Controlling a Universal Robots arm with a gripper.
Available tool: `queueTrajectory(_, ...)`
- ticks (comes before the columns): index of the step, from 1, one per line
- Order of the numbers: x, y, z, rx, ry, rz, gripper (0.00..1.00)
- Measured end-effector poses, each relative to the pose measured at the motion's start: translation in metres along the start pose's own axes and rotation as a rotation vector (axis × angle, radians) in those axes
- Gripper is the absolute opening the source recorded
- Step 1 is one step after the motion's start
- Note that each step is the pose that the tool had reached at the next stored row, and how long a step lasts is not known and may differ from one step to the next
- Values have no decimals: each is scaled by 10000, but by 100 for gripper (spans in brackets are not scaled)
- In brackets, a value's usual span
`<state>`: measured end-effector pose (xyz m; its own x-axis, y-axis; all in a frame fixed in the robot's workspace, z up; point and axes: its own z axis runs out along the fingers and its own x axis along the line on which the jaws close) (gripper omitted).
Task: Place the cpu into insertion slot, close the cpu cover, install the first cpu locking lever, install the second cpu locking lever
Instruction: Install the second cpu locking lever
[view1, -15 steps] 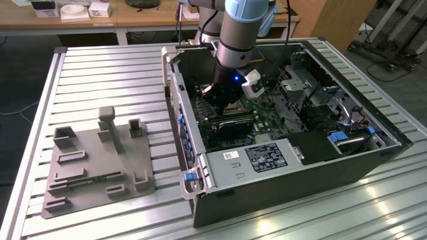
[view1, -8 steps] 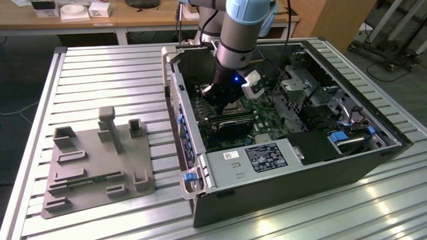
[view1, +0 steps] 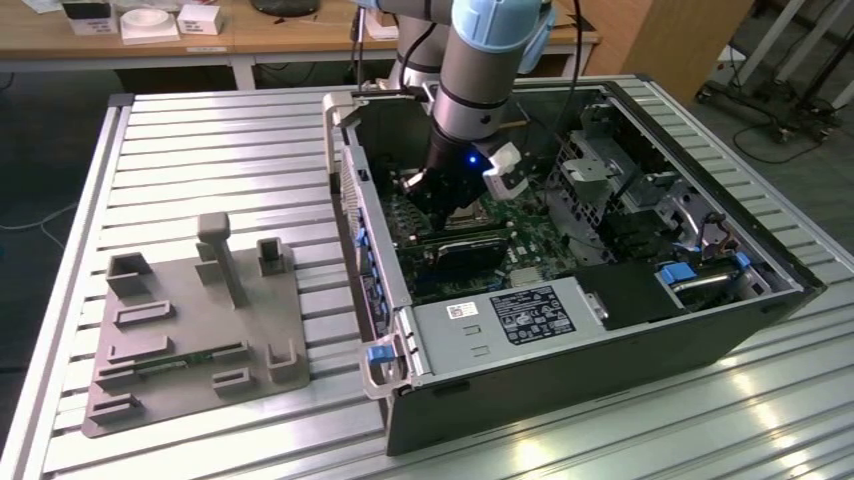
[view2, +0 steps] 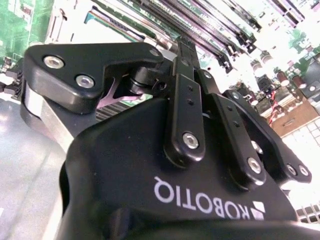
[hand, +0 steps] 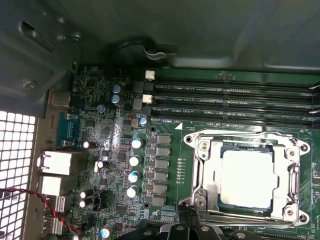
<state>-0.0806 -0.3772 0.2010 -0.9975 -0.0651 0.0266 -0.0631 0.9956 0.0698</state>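
The cpu (hand: 247, 179), a square chip with a silver-grey top, lies flat inside the insertion slot (hand: 301, 150) on the green motherboard. Over its edges sits the cpu cover (hand: 206, 172), a silvery frame lying down flat with the chip showing through its window. My gripper (hand: 187, 217) hangs just at the socket's near edge, shut, and I see nothing held in it. In the second wrist view the gripper (view2: 184, 47) points down at the board. In the exterior view the arm reaches into the open computer case, with the gripper (view1: 447, 200) right above the insertion slot (view1: 470, 218).
Long black memory slots (hand: 235, 100) run beside the socket, and a column of capacitors (hand: 135, 160) stands on its other side. A silver-grey box with a white label (view1: 527, 312) sits at the case front. A grey fixture (view1: 200, 320) lies on the slatted table at the exterior view's left.
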Motion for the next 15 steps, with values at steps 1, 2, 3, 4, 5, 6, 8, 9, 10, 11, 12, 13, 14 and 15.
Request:
queueTrajectory(1, 0, -1, 4, 1, 1, 0, 10)
queueTrajectory(2, 0, -1, 6, 3, 2, 0, 10)
queueTrajectory(3, 0, -1, 8, 5, 3, -1, 10)
queueTrajectory(4, 0, -1, 9, 4, 3, -1, 10)
queueTrajectory(5, 0, -1, 10, 4, 2, -2, 10)
queueTrajectory(6, -1, 0, 11, 2, 1, -2, 10)
queueTrajectory(8, 0, 1, 12, 0, 0, -3, 10)
queueTrajectory(9, -1, 1, 13, -2, -1, -3, 10)
queueTrajectory(10, 0, 2, 13, -5, -1, -2, 10)
queueTrajectory(11, -1, 4, 15, -12, -2, -2, 10)
queueTrajectory(12, -1, 4, 15, -11, -2, -3, 10)
queueTrajectory(13, -1, 4, 15, -11, -2, -3, 10)
queueTrajectory(14, -1, 4, 17, -10, 0, -3, 10)
queueTrajectory(15, -1, 4, 21, -13, -1, -3, 10)
